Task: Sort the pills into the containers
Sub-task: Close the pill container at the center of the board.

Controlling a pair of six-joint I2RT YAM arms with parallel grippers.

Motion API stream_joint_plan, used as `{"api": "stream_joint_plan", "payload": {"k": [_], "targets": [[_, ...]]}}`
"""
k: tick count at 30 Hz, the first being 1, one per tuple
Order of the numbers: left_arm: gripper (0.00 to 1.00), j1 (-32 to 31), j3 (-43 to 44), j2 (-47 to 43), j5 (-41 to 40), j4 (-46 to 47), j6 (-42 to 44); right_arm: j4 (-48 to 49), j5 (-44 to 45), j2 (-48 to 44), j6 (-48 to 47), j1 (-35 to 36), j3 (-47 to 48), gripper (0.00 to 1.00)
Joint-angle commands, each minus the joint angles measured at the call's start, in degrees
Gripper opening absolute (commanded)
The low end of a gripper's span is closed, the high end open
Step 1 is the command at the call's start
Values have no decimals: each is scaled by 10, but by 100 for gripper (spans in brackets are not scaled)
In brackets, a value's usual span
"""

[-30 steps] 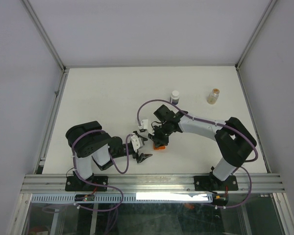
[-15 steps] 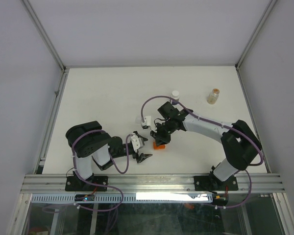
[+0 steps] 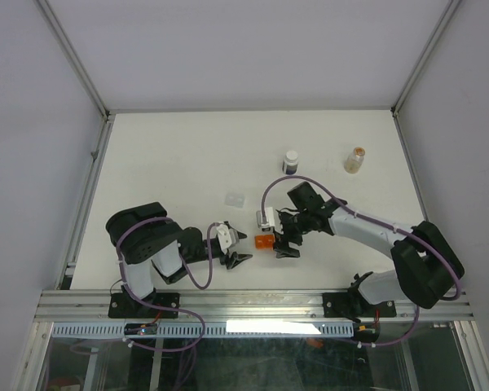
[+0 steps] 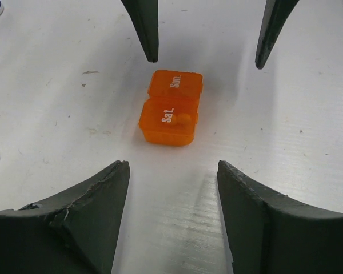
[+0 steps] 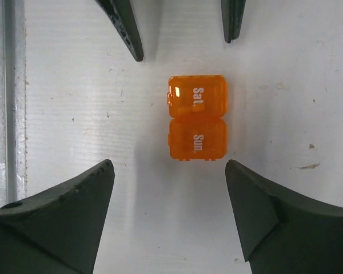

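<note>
Overhead plus wrist close-ups of pillbox [image 3: 264, 242] [image 4: 171, 107] [image 5: 197, 118]

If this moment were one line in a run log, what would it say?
left gripper: open, empty | right gripper: open, empty | orange pill box: lies between both grippers, untouched

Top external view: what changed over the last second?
The right gripper shifted right, uncovering the orange pill box, and its fingers opened. The box, left gripper, white bottle and clear vial stayed put.
</note>
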Motion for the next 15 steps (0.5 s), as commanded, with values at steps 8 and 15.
{"api": "stream_joint_plan", "payload": {"k": [8,15], "targets": [[20,-3,-14,-63,16,157,-60,140,-1,-3,-48,10,-29,79],[4,-2,10,-71,20,157,-117,134,8,28,-45,22,-19,72]]}}
